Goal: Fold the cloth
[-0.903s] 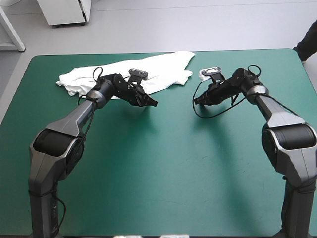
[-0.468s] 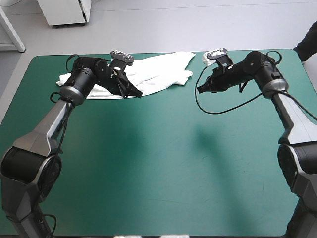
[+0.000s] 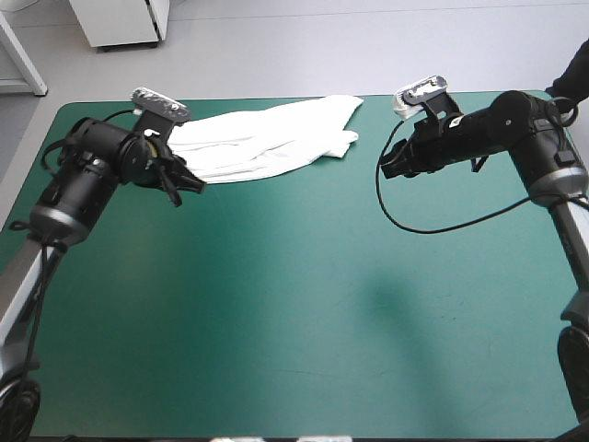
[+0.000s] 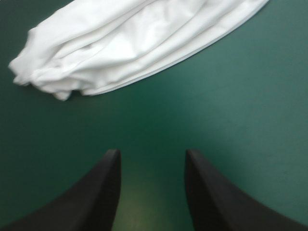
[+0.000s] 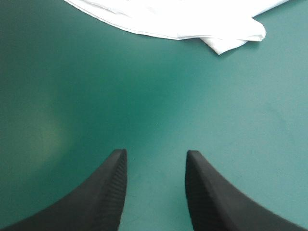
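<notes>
The white T-shirt (image 3: 267, 138) lies in a long, rumpled band near the table's far edge, one bunched end toward the left and a folded corner (image 3: 348, 140) toward the right. My left gripper (image 3: 191, 182) hovers open just in front of the shirt's left end, touching nothing. The left wrist view shows that bunched end (image 4: 120, 43) ahead of the left gripper (image 4: 152, 155), with bare cover between. My right gripper (image 3: 385, 167) is open too, to the right of the shirt. In the right wrist view the folded corner (image 5: 226, 36) lies well ahead of the right gripper (image 5: 155, 154).
The shirt's back edge runs almost along the table's far edge (image 3: 276, 98). The teal-green cover (image 3: 294, 304) stretches from the shirt to the near edge, under both raised arms.
Both arms have risen and swung outward: the left gripper moved left along the shirt's front edge, the right gripper moved right and away from it. The shirt has not moved.
</notes>
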Controlling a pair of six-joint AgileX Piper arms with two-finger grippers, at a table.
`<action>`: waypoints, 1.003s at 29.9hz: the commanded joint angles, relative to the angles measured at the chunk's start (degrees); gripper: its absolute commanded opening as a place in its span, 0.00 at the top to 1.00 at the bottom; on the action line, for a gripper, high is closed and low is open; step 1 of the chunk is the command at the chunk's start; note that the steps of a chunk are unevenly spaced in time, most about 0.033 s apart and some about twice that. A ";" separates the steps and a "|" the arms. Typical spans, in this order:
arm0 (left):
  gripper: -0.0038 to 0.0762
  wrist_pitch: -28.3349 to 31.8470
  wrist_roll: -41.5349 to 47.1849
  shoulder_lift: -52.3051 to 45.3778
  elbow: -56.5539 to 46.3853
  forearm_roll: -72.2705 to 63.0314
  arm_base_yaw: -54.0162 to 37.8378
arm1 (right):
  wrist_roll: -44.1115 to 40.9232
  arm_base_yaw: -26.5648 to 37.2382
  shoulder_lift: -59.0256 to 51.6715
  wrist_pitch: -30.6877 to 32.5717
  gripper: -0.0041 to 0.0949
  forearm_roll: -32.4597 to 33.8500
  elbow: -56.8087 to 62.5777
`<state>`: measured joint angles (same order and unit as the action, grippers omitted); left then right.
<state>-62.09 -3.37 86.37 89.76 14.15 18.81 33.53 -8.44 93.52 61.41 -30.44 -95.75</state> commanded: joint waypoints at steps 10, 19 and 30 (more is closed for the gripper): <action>0.49 4.67 2.06 -5.53 -4.21 -0.02 -15.49 | -4.82 0.14 -7.64 -9.01 0.55 -1.01 1.21; 0.49 8.05 0.57 3.10 3.22 -2.08 -18.49 | -4.61 0.14 -1.91 -11.47 0.55 0.09 -4.96; 0.49 7.46 -6.05 22.01 20.26 -17.72 -27.79 | -4.61 0.14 6.03 -11.23 0.55 0.09 -11.40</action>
<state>-56.53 -7.90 107.51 105.50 -0.46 -8.16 28.85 -8.44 101.13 52.53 -29.08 -104.77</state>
